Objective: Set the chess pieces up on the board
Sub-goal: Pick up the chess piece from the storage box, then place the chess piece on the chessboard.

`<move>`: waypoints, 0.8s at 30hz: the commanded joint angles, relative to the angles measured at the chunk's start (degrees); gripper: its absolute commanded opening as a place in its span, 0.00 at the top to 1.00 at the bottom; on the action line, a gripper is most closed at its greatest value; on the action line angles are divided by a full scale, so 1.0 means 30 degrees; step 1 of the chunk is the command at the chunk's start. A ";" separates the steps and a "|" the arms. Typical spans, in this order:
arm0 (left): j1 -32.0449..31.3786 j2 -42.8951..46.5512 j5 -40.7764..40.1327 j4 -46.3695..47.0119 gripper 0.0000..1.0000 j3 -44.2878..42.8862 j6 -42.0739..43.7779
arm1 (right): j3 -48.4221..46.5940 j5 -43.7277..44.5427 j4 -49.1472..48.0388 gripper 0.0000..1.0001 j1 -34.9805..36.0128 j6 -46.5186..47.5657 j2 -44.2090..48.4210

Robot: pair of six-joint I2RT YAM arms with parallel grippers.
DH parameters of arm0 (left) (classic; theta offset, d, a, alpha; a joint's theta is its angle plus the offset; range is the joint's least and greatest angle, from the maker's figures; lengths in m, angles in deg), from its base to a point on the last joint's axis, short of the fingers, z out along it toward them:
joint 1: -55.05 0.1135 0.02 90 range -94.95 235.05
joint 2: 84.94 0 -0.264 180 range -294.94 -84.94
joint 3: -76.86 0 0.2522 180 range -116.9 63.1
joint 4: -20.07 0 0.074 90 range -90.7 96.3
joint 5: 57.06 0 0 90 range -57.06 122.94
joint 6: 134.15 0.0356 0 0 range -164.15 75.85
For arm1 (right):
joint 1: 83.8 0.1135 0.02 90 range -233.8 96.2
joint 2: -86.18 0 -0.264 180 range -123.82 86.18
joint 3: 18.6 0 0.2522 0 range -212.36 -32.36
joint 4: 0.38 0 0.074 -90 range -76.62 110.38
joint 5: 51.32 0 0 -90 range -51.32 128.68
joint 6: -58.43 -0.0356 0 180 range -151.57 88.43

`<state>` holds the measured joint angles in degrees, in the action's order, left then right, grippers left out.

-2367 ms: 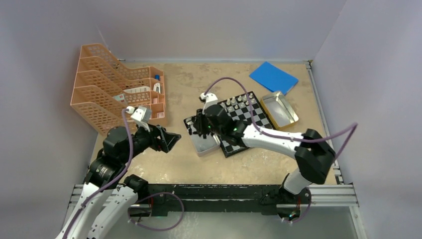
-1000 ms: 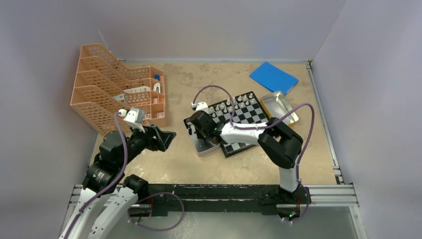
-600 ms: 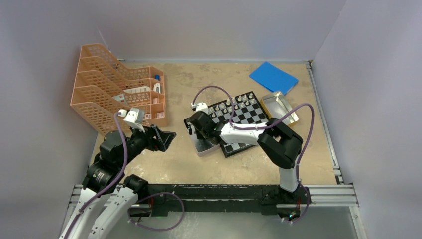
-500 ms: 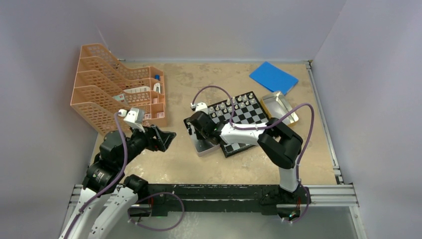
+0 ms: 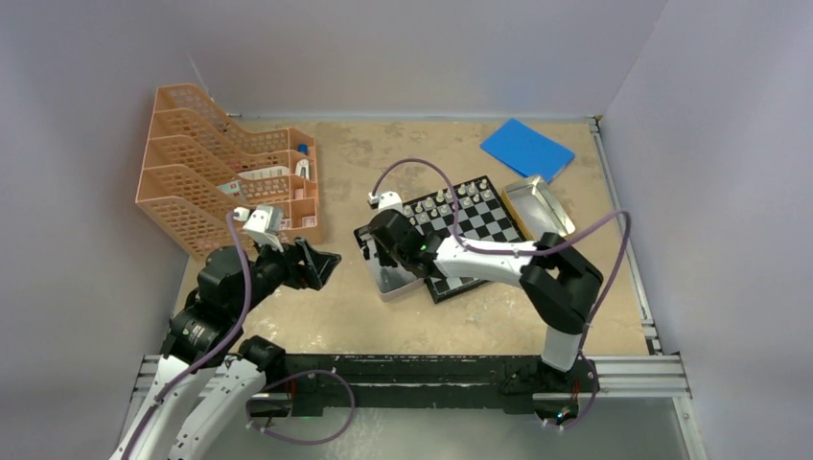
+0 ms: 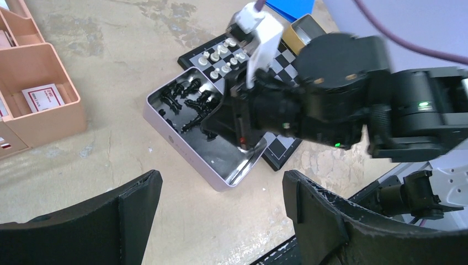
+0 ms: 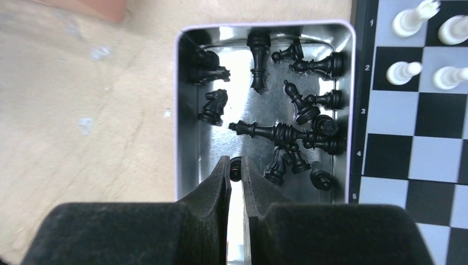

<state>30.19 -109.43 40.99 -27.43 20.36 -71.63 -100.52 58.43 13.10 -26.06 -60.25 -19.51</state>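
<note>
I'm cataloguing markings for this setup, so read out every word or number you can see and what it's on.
"1", "2", "3", "4", "5": printed down the border of the board, on the side next to the tin.
White card in the orange organizer: red print, too blurred to read.
Nothing else legible.

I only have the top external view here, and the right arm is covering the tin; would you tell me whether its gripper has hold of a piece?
Observer: Yes; the right wrist view shows the right gripper pinched on a small black piece inside the tin.
Operator: Thank you. What else is in the tin?
Observer: Only other black pieces, about a dozen, most lying on their sides.
Operator: Is the left gripper carrying anything?
Observer: No; its wrist view shows the left gripper wide open with nothing between its fingers.
</note>
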 commanded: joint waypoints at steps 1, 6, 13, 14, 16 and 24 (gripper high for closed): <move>0.0084 -0.0219 -0.0298 0.0410 0.19 -0.0107 -0.0239 | 0.0043 -0.0384 0.0600 0.94 0.0091 0.0267 0.2523; 0.0084 -0.0132 -0.0369 0.0428 0.19 -0.0079 -0.0299 | -0.0132 0.0588 0.2296 0.94 0.0061 0.0509 0.4051; 0.0084 -0.0414 -0.0130 0.0464 0.19 -0.0078 -0.0214 | 0.0230 0.2794 0.4112 0.93 -0.0454 -0.0558 0.5665; 0.0084 -0.0456 -0.0088 0.0446 0.19 -0.0079 -0.0213 | 0.0423 0.2741 0.4270 0.93 -0.0702 -0.0704 0.5819; 0.0088 -0.0476 -0.0065 0.0449 0.19 -0.0064 -0.0199 | 0.0774 0.2842 0.4667 0.93 -0.1322 -0.1067 0.6169; 0.0099 -0.0809 0.0239 0.0523 0.19 -0.0107 -0.0122 | 0.3232 0.2795 0.4690 0.94 -0.3875 -0.2081 0.7514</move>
<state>30.19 -111.20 40.68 -27.67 20.36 -71.63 -92.87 64.76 26.39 -35.55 -63.79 1.15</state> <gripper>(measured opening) 0.808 0.099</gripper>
